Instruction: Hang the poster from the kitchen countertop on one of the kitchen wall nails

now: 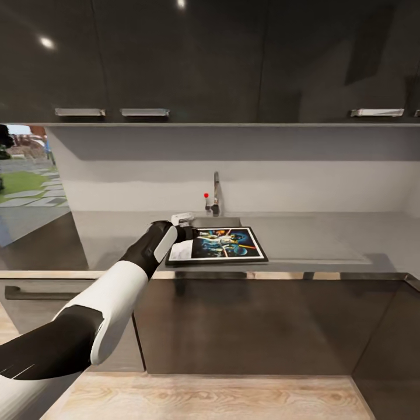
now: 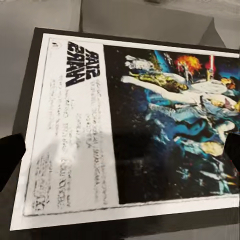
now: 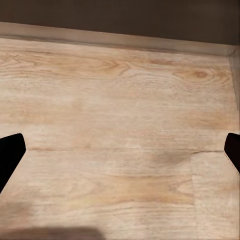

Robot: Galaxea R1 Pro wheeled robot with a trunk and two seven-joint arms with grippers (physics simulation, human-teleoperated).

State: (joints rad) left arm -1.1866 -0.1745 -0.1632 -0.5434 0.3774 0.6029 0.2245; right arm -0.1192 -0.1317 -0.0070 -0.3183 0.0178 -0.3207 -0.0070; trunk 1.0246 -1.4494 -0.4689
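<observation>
On the kitchen countertop, close to its front edge and just before the sink, the poster lies flat, its white strip of lettering turned toward the left end of the worktop. The tap stands behind it against the back wall. The left gripper hovers over the poster's left end; in the left wrist view its two dark fingertips stand wide apart at either side of the picture, with the poster between and below them, so the claw is released and holds nothing. The right gripper hangs low, likewise spread, facing the wooden floor.

The step in hand looks to be the reach for the pick-up; the grasp itself is not yet made. A flat frame on a smooth worktop offers little to seize from above, so the next move probably calls for bringing the fingers down across an edge of the frame, perhaps where it nears the front edge, and closing firmly before lifting.
</observation>
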